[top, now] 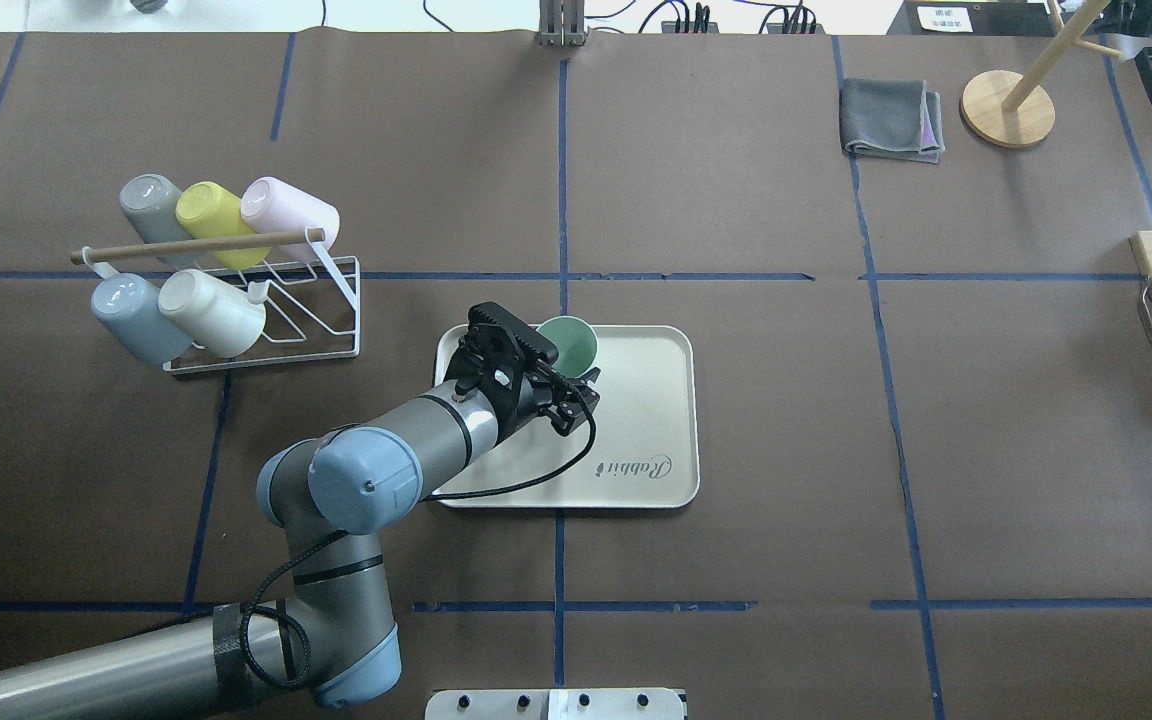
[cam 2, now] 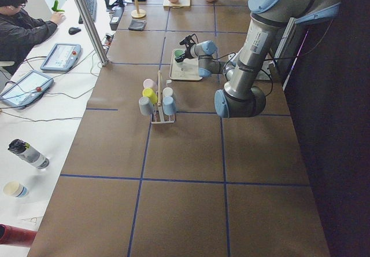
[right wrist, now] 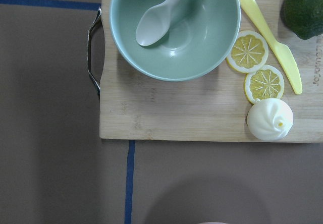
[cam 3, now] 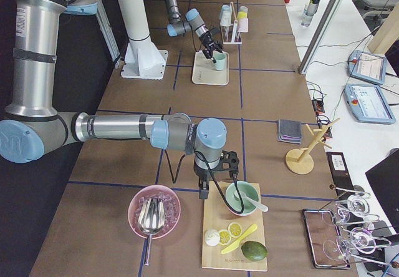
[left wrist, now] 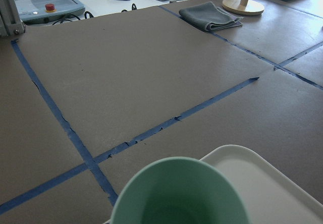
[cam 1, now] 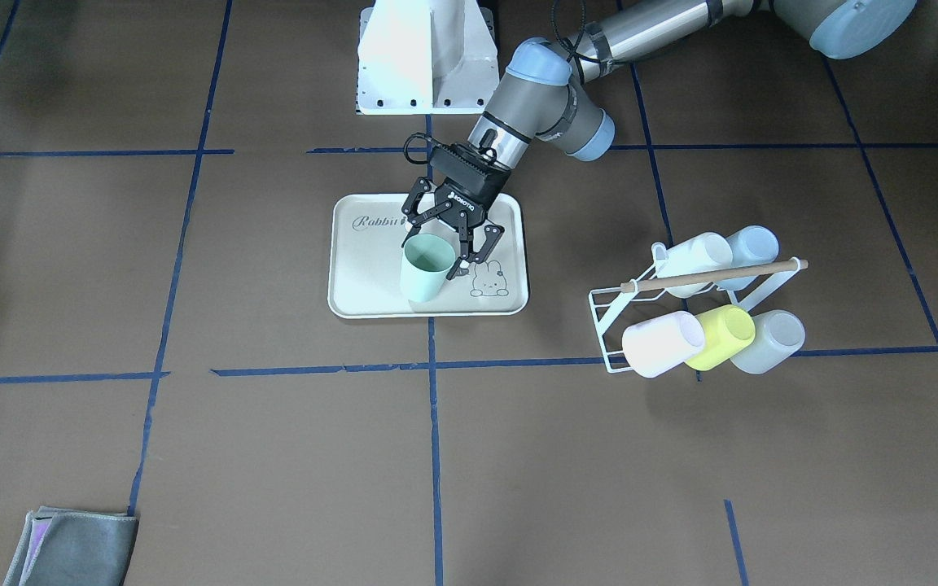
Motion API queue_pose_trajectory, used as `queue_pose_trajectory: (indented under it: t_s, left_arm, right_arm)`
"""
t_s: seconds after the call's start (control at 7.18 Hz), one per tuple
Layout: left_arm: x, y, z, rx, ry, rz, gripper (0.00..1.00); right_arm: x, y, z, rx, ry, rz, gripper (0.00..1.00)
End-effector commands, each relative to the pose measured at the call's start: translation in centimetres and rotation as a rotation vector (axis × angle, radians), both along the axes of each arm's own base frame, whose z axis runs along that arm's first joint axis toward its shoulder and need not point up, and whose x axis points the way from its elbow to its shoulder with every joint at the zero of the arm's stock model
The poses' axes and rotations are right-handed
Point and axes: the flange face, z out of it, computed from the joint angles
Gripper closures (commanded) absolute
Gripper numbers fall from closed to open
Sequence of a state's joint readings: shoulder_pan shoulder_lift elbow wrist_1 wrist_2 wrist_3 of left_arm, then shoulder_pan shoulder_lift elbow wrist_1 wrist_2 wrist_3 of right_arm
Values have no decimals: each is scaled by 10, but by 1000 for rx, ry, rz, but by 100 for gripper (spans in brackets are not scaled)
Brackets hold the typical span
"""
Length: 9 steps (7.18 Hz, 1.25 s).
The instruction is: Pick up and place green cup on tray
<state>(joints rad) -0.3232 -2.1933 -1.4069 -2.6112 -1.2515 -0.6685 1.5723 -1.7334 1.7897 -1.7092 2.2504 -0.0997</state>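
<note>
- On the tray [top: 656,400], 11 o'clock overhead, the cup [top: 570,342] is straddled by the left gripper's [cam 1: 434,256] spread fingers.
- It could be tipped if clipped on retreat.
- The right gripper's [cam 3: 212,186] fingers: wide open.

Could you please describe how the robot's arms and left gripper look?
Both arms are silver-grey tubes with rounded grey joints and pale blue caps. The left arm carries black tape bands and a loose black cable to its wrist. The left gripper is black, with two linked fingers and small white lettering. The right arm also has a black wrist cable.
</note>
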Motion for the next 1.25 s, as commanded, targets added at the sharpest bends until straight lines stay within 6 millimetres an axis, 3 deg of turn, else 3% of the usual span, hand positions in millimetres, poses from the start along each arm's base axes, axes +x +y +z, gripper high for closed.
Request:
queue_pose_trajectory:
  t_s: [0.0, 0.14, 0.28, 0.56, 0.7, 1.11]
  left_arm:
    - [6, 3, 4, -2, -10, 6, 14]
    - [6, 4, 4, -3, -9, 9, 11]
    - [6, 4, 5, -3, -11, 8, 1]
    - [-4, 5, -1, 55, -29, 18, 0]
    - [-16, 8, -16, 96, -17, 20, 0]
    - [-61, 19, -29, 116, 35, 65, 0]
  right_arm:
    - [0, 0, 3, -5, 0, 0, 0]
    - [0, 0, 3, -4, 0, -1, 0]
    - [0, 0, 3, -5, 0, 0, 0]
    - [0, 0, 1, -2, 0, 0, 0]
    - [0, 0, 1, -2, 0, 0, 0]
    - [0, 0, 1, -1, -6, -1, 0]
